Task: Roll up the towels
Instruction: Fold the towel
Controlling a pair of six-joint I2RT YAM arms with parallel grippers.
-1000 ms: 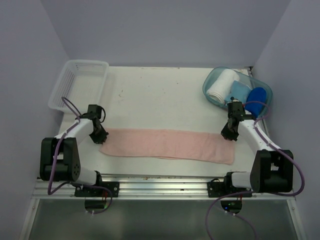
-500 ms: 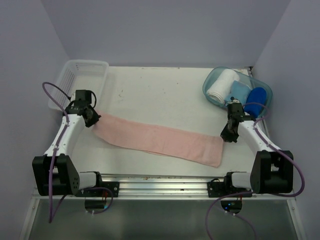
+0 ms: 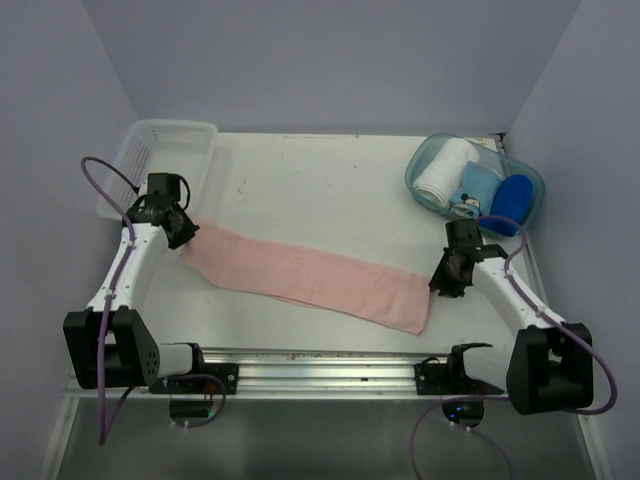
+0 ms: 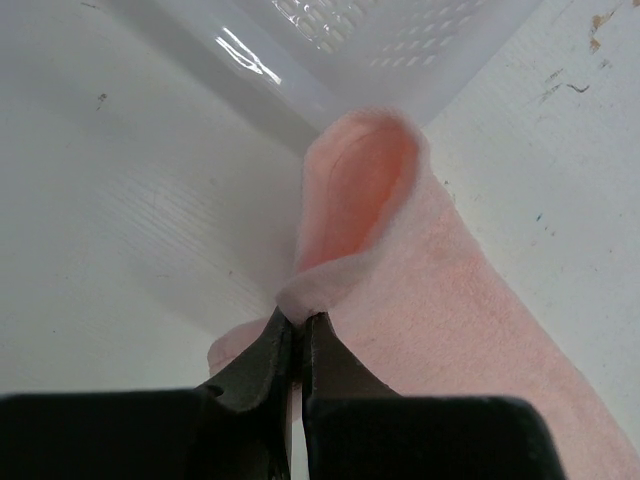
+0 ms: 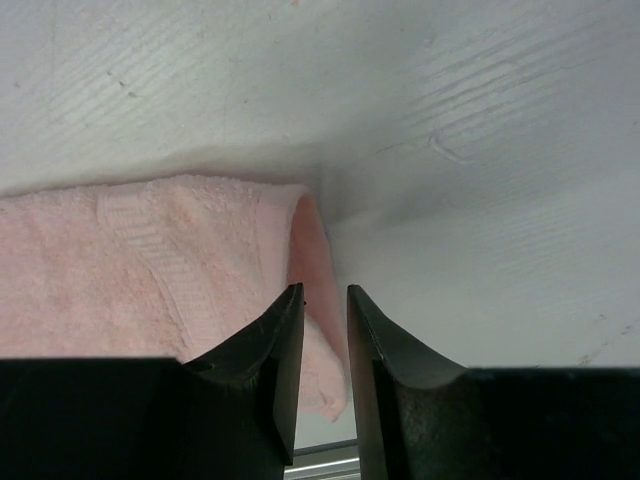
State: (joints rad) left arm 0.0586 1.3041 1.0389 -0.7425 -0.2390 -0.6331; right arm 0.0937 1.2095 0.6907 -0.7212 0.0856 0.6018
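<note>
A long pink towel (image 3: 300, 272) lies flat across the table, slanting from the far left down to the near right. My left gripper (image 3: 183, 232) is shut on its left end, pinching a raised fold of the cloth (image 4: 350, 200) at the fingertips (image 4: 297, 318) beside the white basket. My right gripper (image 3: 447, 278) is at the towel's right end with its jaws a narrow gap apart (image 5: 323, 290). The towel's curled right edge (image 5: 312, 240) shows in that gap and the rest of the towel (image 5: 150, 260) lies to its left. I see no grip on it.
A white mesh basket (image 3: 170, 124) stands at the far left, its wall (image 4: 400, 50) close to the left gripper. A clear blue tub (image 3: 409, 180) at the far right holds a rolled white towel (image 3: 442, 172) and blue towels (image 3: 478, 182). A metal rail (image 3: 320, 360) runs along the near edge.
My left gripper pulled the towel's left end back and left towards the basket, slanting the towel. The right end slid left out of my right gripper, which has followed down and left.
</note>
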